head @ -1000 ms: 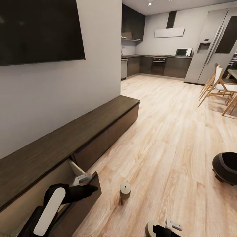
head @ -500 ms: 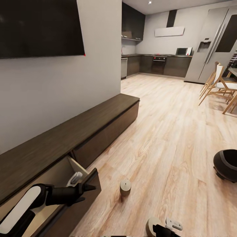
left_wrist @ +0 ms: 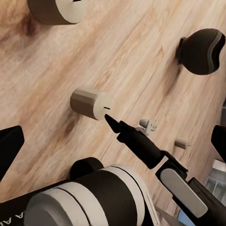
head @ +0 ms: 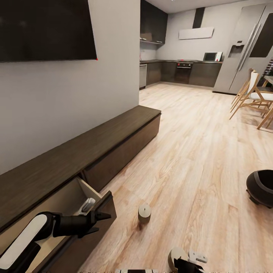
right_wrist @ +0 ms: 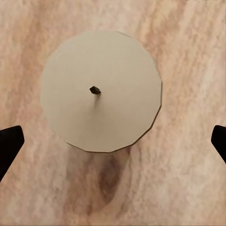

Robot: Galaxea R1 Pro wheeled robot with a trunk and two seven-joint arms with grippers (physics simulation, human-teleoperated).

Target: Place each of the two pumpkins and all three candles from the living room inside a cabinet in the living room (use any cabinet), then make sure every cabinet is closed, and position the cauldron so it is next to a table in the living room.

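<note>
The long dark-brown cabinet (head: pixel 113 132) runs along the left wall, and its nearest drawer (head: pixel 108 206) is pulled out. My left gripper (head: pixel 96 220) is open over that drawer's front corner, holding nothing. One olive-tan candle (head: pixel 144 213) stands on the floor just right of the drawer. A second candle (head: pixel 176 256) (right_wrist: pixel 101 89) stands at the bottom edge, directly under my open right gripper (head: pixel 188 262), whose fingertips (right_wrist: pixel 9 146) sit on either side of it without touching. The black cauldron (head: pixel 261 187) (left_wrist: pixel 202 51) rests on the floor at the right. The pumpkins are out of view.
A dark TV (head: pixel 45 30) hangs on the wall above the cabinet. Wooden chairs (head: pixel 252 96) stand at the far right beside a table edge. The kitchen cupboards (head: pixel 182 74) and a fridge (head: pixel 246 45) lie at the back, across open wood floor (head: pixel 197 144).
My left arm swung lower and further left beside the drawer a second ago, then held still. The head view has tilted slightly. The right gripper stays over its candle.
</note>
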